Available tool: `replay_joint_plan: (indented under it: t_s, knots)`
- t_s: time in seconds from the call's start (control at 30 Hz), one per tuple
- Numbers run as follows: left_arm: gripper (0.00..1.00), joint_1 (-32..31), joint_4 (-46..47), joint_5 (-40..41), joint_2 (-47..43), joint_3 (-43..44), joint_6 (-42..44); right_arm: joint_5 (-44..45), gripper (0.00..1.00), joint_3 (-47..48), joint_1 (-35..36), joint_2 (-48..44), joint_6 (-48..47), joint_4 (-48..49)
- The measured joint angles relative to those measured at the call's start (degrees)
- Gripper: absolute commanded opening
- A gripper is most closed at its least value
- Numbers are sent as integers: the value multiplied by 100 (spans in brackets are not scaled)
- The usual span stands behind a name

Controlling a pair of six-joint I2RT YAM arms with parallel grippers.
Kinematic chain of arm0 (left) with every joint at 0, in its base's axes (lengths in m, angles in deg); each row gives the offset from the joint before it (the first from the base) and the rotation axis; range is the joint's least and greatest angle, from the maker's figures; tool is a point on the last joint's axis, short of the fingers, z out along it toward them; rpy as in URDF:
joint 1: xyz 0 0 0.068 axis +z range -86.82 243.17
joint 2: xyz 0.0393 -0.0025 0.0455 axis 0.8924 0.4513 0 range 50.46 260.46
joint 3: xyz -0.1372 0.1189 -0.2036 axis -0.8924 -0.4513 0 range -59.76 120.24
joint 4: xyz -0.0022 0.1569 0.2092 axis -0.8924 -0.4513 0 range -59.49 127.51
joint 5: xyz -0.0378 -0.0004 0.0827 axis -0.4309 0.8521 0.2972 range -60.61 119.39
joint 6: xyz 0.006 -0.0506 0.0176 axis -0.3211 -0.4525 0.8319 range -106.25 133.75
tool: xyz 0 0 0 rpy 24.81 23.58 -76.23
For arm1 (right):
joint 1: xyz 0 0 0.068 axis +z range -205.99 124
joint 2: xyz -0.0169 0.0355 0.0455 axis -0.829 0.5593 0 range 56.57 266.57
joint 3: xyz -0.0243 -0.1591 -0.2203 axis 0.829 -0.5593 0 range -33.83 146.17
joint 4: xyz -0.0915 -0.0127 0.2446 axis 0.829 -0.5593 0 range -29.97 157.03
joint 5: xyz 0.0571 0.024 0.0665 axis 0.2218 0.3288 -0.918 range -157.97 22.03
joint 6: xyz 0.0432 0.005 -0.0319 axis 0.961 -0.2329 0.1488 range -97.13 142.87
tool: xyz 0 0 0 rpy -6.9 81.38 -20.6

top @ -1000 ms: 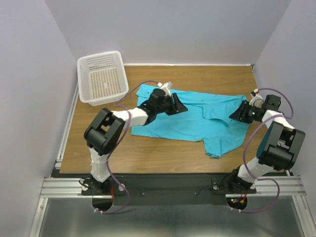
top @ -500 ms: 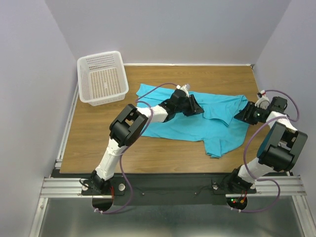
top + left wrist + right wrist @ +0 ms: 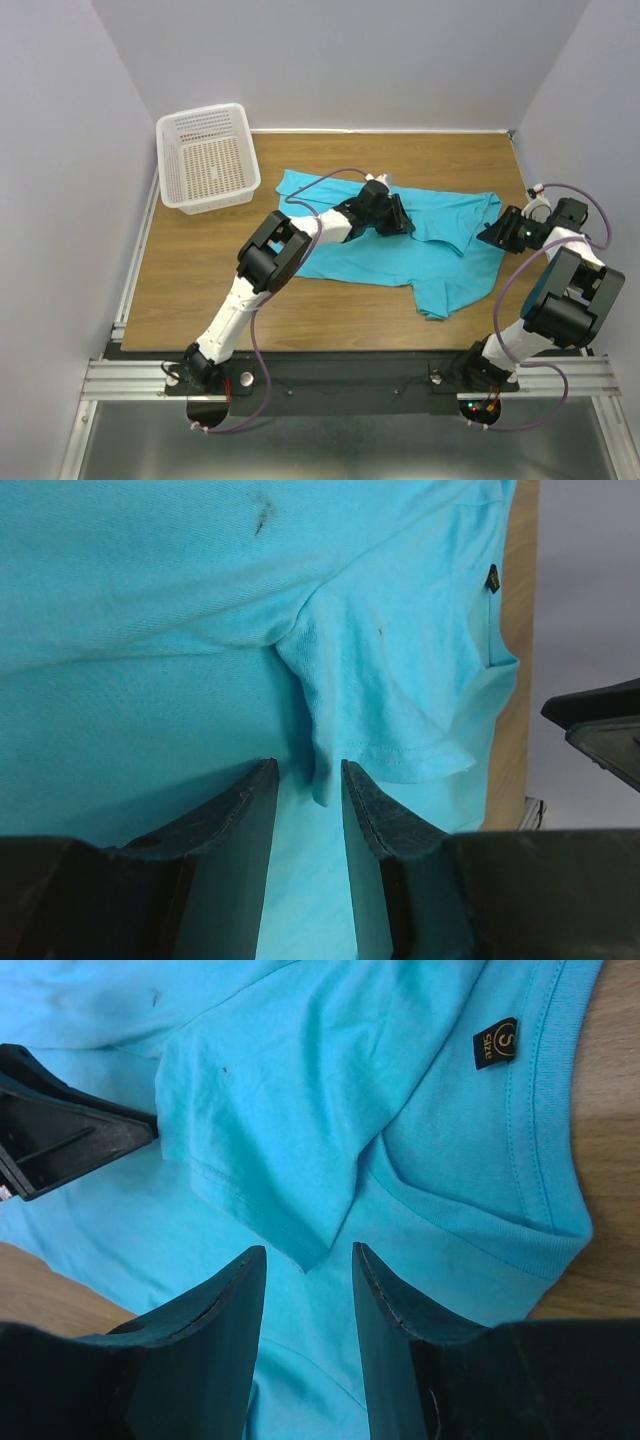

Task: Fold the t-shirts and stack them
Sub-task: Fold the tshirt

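**Both jaws partly open, low over the turquoise t-shirt**

The turquoise t-shirt (image 3: pixel 400 255) is seen spread and rumpled on the wooden counter (image 3: pixel 200 280), right of centre, with one part trailing toward the near edge. A white basket (image 3: pixel 208 158) is set at the far left corner, near the shirt's far left tip but not touching it. The left arm (image 3: pixel 300 235) is stretched across to the far middle of the shirt. The right arm (image 3: pixel 560 270) is bent in toward its right end.

The left jaws are held partly open close above the cloth. The hemmed corner of a folded flap (image 3: pixel 380 710) lies at the gap between their tips, and no grip on it can be made out. The right jaws are likewise partly open, with a pointed corner of the flap at their gap and nothing clamped. A small dark size label (image 3: pixel 496 1042) is shown inside the ribbed neckline (image 3: pixel 545 1150), near the right jaws.
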Motion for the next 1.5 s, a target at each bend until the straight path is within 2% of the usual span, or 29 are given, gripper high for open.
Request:
replay_joint_plan:
  t_s: [0.4, 0.57, 0.63, 0.77, 0.8, 0.87, 1.5]
  knots:
    - [41, -160, -219, 0, 42, 175, 59, -74, 46, -2, -74, 0, -2, 0]
    - [37, -201, -332, 2, 76, 284, 68, -79, 46, -2, -96, 0, -2, 0]
    - [34, -210, -367, 9, 133, 382, 83, -79, 46, -2, -96, 0, 0, 0]
    - [19, -210, -444, 24, 297, 562, 85, -98, 46, -2, -107, 0, -2, 0]
    - [12, -210, -446, 26, 315, 586, 90, -109, 46, -2, -114, 0, -2, 0]
    - [4, -210, -468, 35, 321, 597, 101, -118, 46, -2, -133, 0, 0, 0]
    - [0, -199, -323, -385, -125, 256, 107, -118, 46, -2, -168, 0, -22, 0]
